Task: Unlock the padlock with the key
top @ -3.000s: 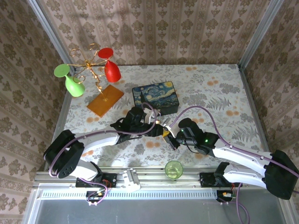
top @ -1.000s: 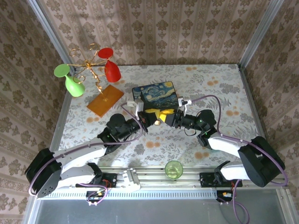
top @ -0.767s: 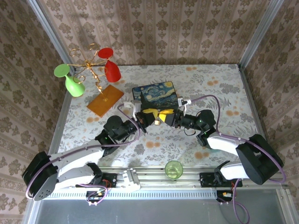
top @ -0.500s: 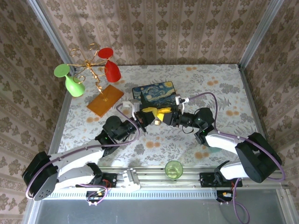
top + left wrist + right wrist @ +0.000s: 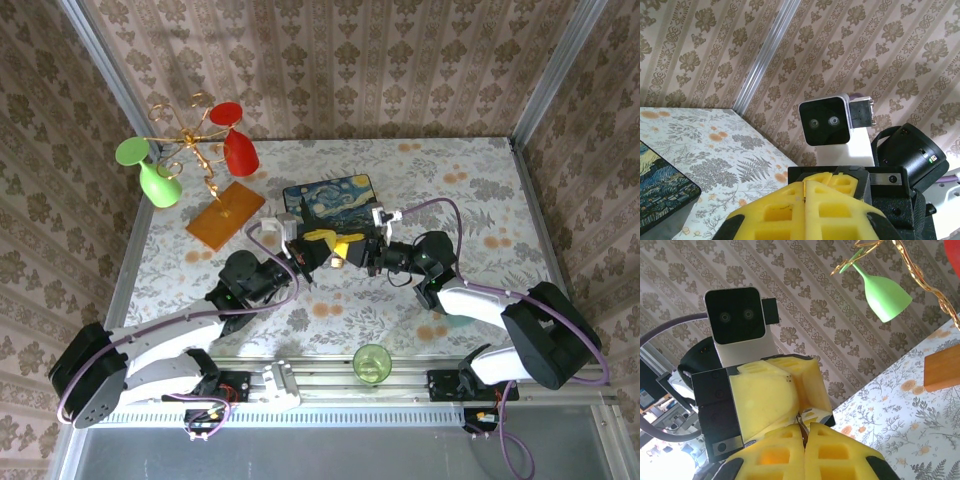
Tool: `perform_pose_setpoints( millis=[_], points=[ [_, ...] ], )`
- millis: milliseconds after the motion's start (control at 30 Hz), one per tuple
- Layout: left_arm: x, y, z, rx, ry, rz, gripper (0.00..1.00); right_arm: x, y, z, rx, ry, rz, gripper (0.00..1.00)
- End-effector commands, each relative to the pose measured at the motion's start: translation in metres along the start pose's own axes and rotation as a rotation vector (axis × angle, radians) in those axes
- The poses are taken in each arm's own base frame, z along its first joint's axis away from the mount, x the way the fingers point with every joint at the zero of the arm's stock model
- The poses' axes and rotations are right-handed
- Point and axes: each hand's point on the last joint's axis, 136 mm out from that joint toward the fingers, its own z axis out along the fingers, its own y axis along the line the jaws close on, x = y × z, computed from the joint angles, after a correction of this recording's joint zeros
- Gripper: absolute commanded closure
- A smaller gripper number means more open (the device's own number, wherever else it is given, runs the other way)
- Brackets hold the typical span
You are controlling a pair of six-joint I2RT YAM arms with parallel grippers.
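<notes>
The left tool [image 5: 804, 200] is seen fully closed, its two yellow pads pressed flat together along one seam; what, if anything, is pinched there cannot be told. The right tool [image 5: 803, 446] is likewise closed pad to pad, and a thin dark sliver, taken to be the key [image 5: 800, 426], is seen standing out of its seam towards the yellow pads of the opposite tool. The padlock cannot be made out between them. In the top view the two tools are brought tip to tip just in front of a painted box [image 5: 335, 195] with a swirling blue night sky on its lid. The surface [image 5: 480, 200] is patterned pale, with grey ferns and orange flowers. A green cup [image 5: 372, 362] is set at the near edge between the arm bases. At the far left a gold wire stand [image 5: 190, 140] on an orange block [image 5: 225, 215] is hung with a green glass [image 5: 155, 180] and a red glass [image 5: 240, 150]. The surface is enclosed on three sides by walls [image 5: 330, 60] papered in beige damask stripes, with metal posts [image 5: 105, 65] at the far corners.
</notes>
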Motion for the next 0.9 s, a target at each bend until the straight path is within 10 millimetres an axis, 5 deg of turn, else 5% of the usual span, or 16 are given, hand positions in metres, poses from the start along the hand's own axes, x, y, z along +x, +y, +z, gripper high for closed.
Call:
perform_pose_setpoints(
  millis=[0,67,200,433,600,733,867],
  points=[
    [0.004,0.005,-0.003,-0.013,0.005,-0.002,0.93,-0.003,0.008,0.000,-0.033,-0.001,-0.032,0.98],
    [0.003,0.014,-0.008,-0.044,-0.004,-0.009,0.49,0.001,0.003,-0.005,-0.016,0.013,-0.025,0.98],
    [-0.014,0.029,-0.021,-0.078,-0.016,-0.067,0.25,0.019,-0.017,-0.012,0.092,0.127,-0.024,1.00],
    [0.000,0.007,-0.019,0.071,0.233,-0.061,0.32,0.051,-0.017,-0.024,0.232,0.422,-0.115,1.00],
    [0.027,-0.020,-0.018,0.234,0.394,-0.085,0.55,0.048,-0.012,-0.024,0.215,0.429,-0.111,1.00],
    [0.028,-0.033,-0.020,0.279,0.369,-0.078,0.57,0.047,-0.013,-0.022,0.206,0.426,-0.105,1.00],
    [0.037,-0.022,-0.022,0.210,0.400,-0.064,0.58,0.042,-0.008,-0.019,0.170,0.389,-0.108,1.00]
  ],
)
